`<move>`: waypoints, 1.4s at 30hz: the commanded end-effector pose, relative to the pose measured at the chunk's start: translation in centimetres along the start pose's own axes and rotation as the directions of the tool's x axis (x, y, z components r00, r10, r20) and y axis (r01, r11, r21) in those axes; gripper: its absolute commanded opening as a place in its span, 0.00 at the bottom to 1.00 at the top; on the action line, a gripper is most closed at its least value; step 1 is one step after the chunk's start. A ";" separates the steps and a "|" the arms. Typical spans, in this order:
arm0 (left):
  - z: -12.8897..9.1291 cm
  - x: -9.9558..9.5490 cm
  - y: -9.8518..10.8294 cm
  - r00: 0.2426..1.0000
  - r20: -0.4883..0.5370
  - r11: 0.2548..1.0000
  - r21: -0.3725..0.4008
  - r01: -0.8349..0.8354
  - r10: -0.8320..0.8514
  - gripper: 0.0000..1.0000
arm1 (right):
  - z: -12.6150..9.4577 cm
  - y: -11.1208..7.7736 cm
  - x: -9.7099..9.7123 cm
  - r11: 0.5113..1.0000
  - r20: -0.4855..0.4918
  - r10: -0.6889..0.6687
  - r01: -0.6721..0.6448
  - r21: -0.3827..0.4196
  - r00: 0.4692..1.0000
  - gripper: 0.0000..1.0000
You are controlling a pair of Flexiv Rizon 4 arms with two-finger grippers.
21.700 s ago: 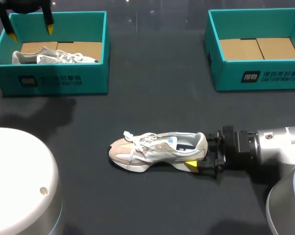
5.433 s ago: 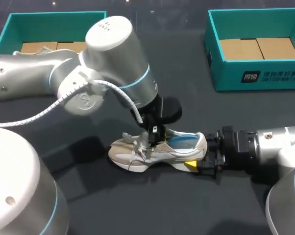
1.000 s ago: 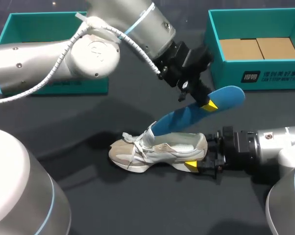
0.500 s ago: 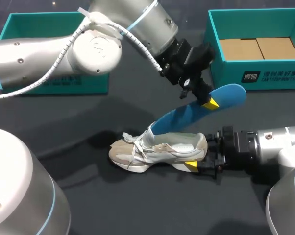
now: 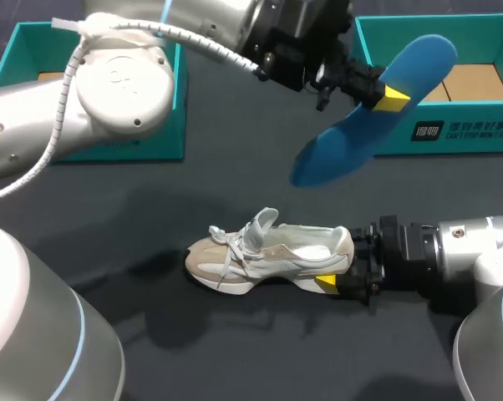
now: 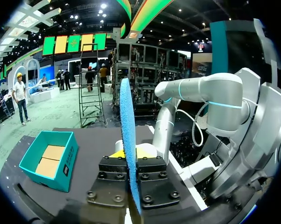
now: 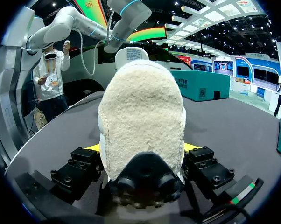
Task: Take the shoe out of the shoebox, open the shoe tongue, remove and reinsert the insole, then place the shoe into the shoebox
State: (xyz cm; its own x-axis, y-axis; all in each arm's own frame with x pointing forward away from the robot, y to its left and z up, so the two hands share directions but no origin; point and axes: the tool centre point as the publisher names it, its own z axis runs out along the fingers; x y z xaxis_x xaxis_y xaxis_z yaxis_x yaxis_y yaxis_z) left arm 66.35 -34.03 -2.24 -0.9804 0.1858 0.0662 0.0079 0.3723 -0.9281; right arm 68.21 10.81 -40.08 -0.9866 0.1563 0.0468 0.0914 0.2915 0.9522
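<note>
Your L gripper (image 5: 383, 93), fingers pinched flat across the blue insole (image 5: 352, 138), holds it in the air, just in front of the R-hand shoebox (image 5: 393, 144). Your R gripper (image 5: 339, 280) clamps the shoe (image 5: 260, 251) at the heel. The shoe rests on the table (image 5: 151, 217), below the insole.

The dark matte counter (image 5: 260, 338) carries a beige and white laced sneaker (image 5: 268, 255), resting on its sole near the middle. An open teal cardboard shoebox (image 5: 166, 138) stands at the far left. A second teal shoebox (image 5: 494, 138), floored with brown cardboard, stands at the far right, well apart from the first.
</note>
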 end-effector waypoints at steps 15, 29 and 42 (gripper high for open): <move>-6.4 4.7 -2.5 0.991 0.125 0.956 0.293 0.009 -0.048 0.00 | 0.1 0.1 0.1 1.000 0.000 0.001 -0.001 0.006 1.000 0.00; -8.7 5.5 -2.9 0.990 0.094 0.937 0.343 0.063 -0.101 0.00 | 0.1 0.1 0.1 1.000 0.000 0.001 -0.001 0.006 1.000 0.00; -9.8 9.7 3.1 0.958 0.005 0.870 0.420 0.259 -0.288 0.00 | 0.1 0.1 0.1 1.000 0.000 0.001 -0.001 0.006 1.000 0.00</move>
State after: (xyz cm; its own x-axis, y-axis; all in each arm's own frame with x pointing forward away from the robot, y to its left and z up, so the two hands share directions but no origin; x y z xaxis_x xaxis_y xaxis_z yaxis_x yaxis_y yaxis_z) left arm 61.37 -25.15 1.27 -0.9397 0.0892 0.3302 -0.3279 0.0397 -0.9439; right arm 68.21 10.82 -40.08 -0.9866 0.1564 0.0468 0.0913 0.2915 0.9522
